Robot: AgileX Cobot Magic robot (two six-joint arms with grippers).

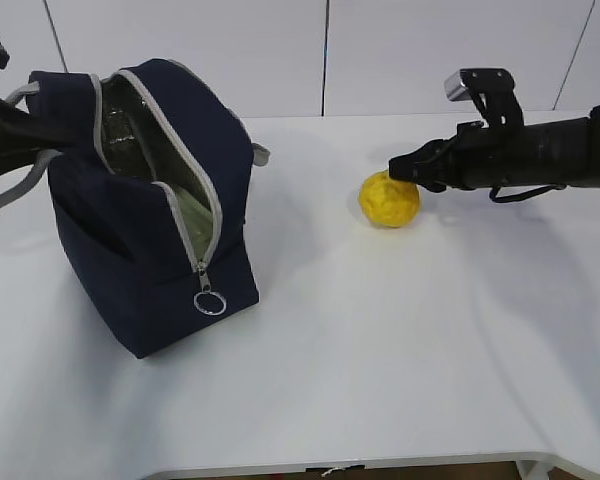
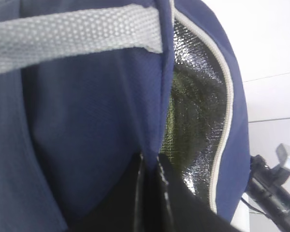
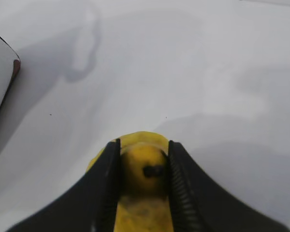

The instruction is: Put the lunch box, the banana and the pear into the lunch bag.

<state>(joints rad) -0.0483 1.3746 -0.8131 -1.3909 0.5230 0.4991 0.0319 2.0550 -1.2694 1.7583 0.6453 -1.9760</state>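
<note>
The navy lunch bag (image 1: 140, 250) stands on the left of the table with its zipper undone and the top gaping. My left gripper (image 2: 151, 159) is shut on the fabric edge of the lunch bag (image 2: 87, 121) beside the silver lining (image 2: 195, 111). A pale green lid, the lunch box (image 1: 187, 205), shows inside the opening. The yellow pear (image 1: 389, 198) is held above the table at the right. My right gripper (image 3: 143, 145) has its fingers pressed on both sides of the pear (image 3: 140, 169) near its dark stem. The banana is not visible.
The white table (image 1: 380, 350) stretches between bag and pear. The zipper's metal ring pull (image 1: 209, 302) hangs at the bag's front corner. A grey strap handle (image 2: 72, 34) crosses the top of the left wrist view. The right arm (image 1: 540, 150) reaches in from the right edge.
</note>
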